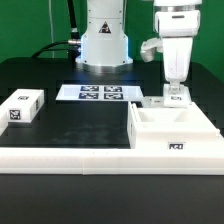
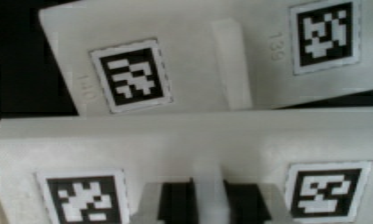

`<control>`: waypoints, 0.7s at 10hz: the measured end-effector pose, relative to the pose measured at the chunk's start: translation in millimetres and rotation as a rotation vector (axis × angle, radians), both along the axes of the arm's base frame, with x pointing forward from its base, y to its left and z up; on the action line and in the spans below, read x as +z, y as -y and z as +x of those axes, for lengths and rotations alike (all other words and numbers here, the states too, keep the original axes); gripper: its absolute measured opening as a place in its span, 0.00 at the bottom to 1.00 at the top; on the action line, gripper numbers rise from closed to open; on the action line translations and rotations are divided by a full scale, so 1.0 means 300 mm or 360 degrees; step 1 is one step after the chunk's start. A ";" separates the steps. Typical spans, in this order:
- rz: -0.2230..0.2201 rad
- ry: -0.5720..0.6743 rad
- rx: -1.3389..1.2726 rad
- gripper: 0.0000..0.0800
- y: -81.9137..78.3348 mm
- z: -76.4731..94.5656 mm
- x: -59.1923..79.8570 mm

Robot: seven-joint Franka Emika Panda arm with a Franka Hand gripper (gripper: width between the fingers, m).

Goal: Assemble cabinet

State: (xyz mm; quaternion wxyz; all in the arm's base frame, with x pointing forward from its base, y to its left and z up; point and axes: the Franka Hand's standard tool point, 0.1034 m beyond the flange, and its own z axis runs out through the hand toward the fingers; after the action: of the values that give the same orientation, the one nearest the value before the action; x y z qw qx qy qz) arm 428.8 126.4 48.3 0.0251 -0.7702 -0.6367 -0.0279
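Jaws of gripper (image 1: 177, 90) clenched on small white tagged plastic panel (image 2: 156, 150), just behind large white square plastic cabinet body (image 1: 150, 130) at exterior view's right; narrow pinch looked liable to let panel swivel.

Support surface: a black desk (image 1: 70, 125). The arm's base (image 1: 105, 50) stands at the middle of the far edge. The marker board (image 1: 100, 94) lies flat just in front of the base. A small white tagged block (image 1: 22, 107) lies near the edge at the exterior view's left, well apart from the marker board. The open white cabinet body (image 1: 140, 125) occupies the near corner at the exterior view's right. A long low white rail (image 1: 65, 157) runs along the near edge, just beside the cabinet body. A second tagged panel (image 1: 176, 98) lies flat just behind the cabinet body; its contact with the desk is hidden.
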 end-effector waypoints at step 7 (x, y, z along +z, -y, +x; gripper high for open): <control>-0.0011 -0.0006 -0.0063 0.09 0.027 0.051 0.023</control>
State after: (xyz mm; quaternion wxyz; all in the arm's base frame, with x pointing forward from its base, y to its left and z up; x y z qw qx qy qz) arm 444.2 118.1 55.1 0.0233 -0.7828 -0.6213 -0.0248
